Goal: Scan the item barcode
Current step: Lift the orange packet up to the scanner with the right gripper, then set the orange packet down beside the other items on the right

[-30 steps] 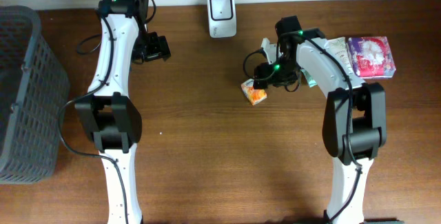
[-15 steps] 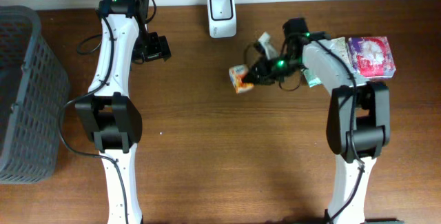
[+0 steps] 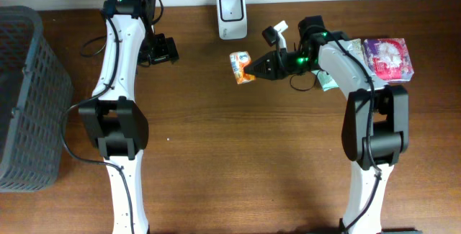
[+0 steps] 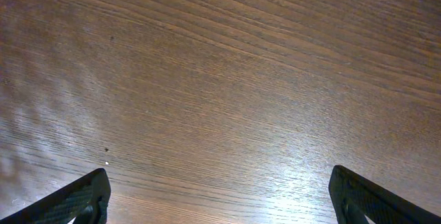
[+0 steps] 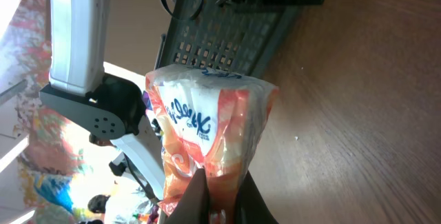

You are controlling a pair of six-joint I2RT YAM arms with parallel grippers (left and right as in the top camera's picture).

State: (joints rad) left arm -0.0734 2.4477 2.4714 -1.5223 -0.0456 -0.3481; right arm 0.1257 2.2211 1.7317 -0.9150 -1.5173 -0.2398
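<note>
Orange-white packet (image 3: 242, 67) (crinkled, held aloft) near the white scanner (image 3: 232, 6).

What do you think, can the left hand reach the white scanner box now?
Probably yes. The left hand is open and empty, and only bare brown wooden table lies between it and the white scanner box. The right hand's orange-and-white packet is off that path.

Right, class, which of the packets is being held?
The orange-and-white packet, pinched in the right end effector near the white scanner. The purple packet and the pale packet beside it lie on the table.
</note>
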